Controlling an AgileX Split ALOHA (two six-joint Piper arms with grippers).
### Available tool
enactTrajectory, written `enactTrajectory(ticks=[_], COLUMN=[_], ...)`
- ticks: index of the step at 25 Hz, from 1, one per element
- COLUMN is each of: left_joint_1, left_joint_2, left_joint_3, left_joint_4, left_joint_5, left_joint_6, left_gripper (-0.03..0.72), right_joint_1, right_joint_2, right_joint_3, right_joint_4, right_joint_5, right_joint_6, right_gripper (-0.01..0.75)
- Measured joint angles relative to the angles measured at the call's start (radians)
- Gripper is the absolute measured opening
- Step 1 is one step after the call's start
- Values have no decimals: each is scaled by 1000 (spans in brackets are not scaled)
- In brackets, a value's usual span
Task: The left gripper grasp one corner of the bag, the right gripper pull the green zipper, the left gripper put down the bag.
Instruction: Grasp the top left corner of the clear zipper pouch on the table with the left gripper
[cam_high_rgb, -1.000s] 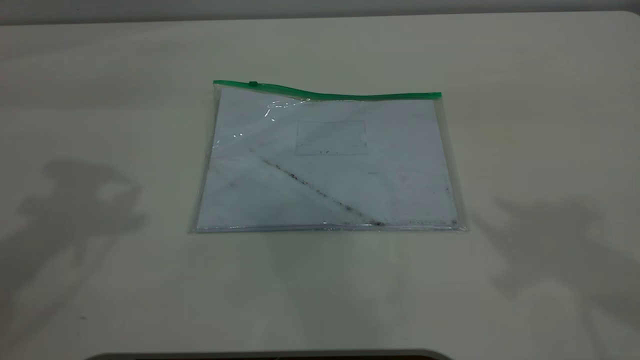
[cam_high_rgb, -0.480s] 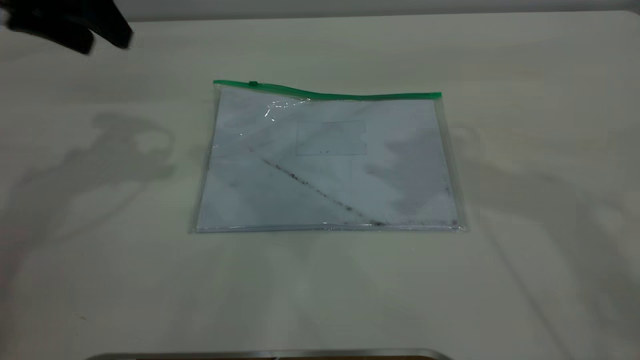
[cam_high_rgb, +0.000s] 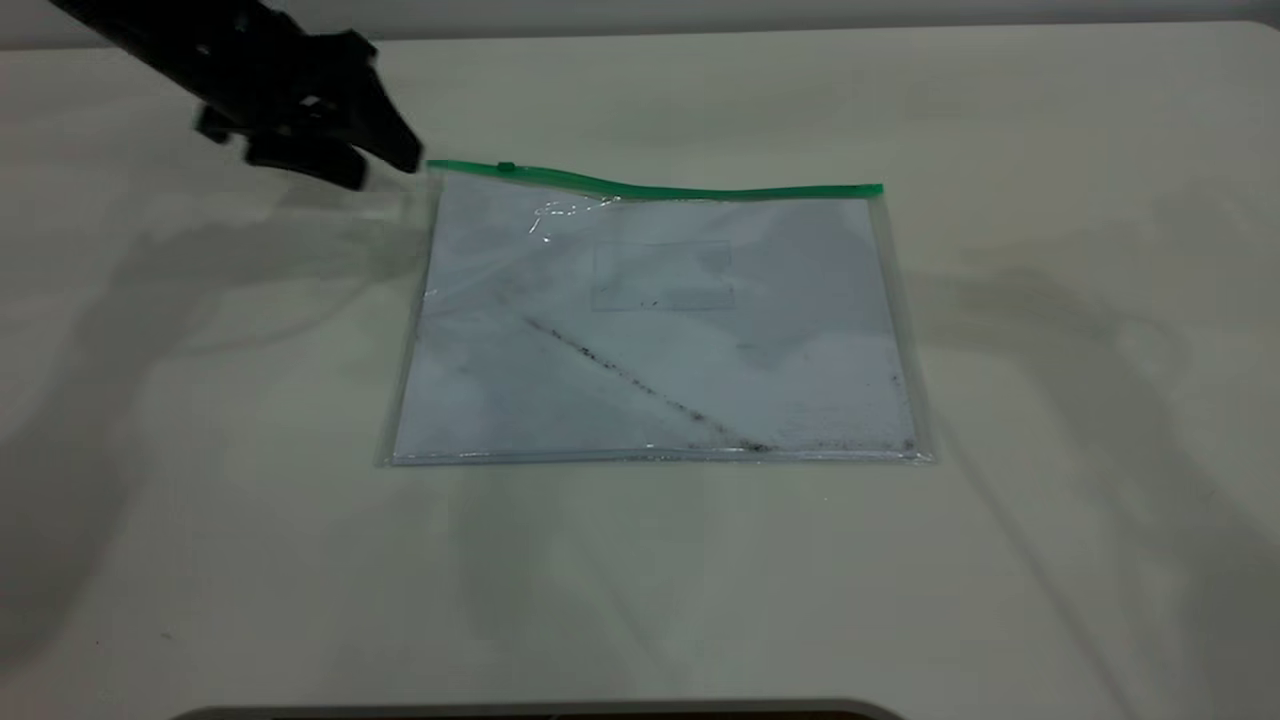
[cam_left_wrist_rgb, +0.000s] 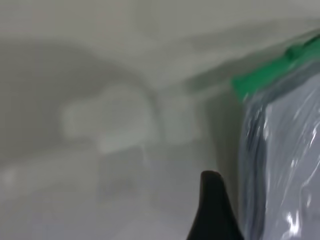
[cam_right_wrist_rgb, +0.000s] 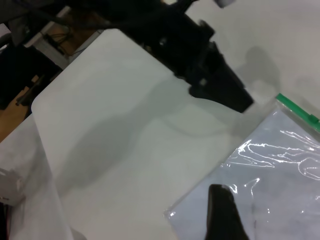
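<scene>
The bag (cam_high_rgb: 655, 320) lies flat on the pale bench (cam_high_rgb: 1050, 500), near the middle, untouched. It is a clear plastic pouch with white paper showing through and a dark diagonal smudge line across its lower half. The green zipper (cam_high_rgb: 655, 183) runs along its far long edge, slightly wavy, with the small slider tab (cam_high_rgb: 507, 167) close to the left end.

In the exterior view my left pincer (cam_high_rgb: 385, 165) comes in from the upper left, dark and blurred, its tips just beside the bag's far left corner. Its two fingers look wide open, gripping nothing, and I cannot tell whether they touch the plastic.

The left wrist view is heavily blurred; it shows only one dark fingertip (cam_left_wrist_rgb: 214, 210), the bag's crinkled edge (cam_left_wrist_rgb: 285, 165) and the end of the green strip (cam_left_wrist_rgb: 270, 75), cut off at the frame edge.

The right wrist view alone shows my right pincer: a single dark fingertip (cam_right_wrist_rgb: 223, 212) over the bag's left side (cam_right_wrist_rgb: 260, 190). I cannot tell whether it is parted or clenched. That view also shows the left pincer (cam_right_wrist_rgb: 235, 97) from the side, near the green corner (cam_right_wrist_rgb: 297, 111).
</scene>
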Motion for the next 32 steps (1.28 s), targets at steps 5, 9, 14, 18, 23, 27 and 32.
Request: enactTrajectory(ticks=[5,9,14,18,23,27,32], left_joint_1=[0,-10,-60,-90,-93,-99,-99], left_joint_2=[90,128,146,146,146,113,38], left_joint_3=[-77,-94,-95,-95,-96,-96,-96], left_joint_4=[-57,-92,-103,-102,-73,10,62], left_joint_5=[7,6,8,7,6,-2,-26], left_joint_6=[34,43,90,132,147,247,558], left_gripper=[590,590,587,514,213,53,54], right_joint_1=[0,0,0,0,0,0,0], right_joint_2=[1,1,1,1,1,1,32], right_joint_3=[-1,-1,-2,-3,-3,-6,-23], right_joint_4=[-4,-4,-4,-4,-4,-53,-78], right_joint_5=[1,-5,-11,-13,-21,-37,-126], right_joint_6=[2,2,2,4,-12,-21,-106], right_gripper=[505,505,505,505,505,504,483])
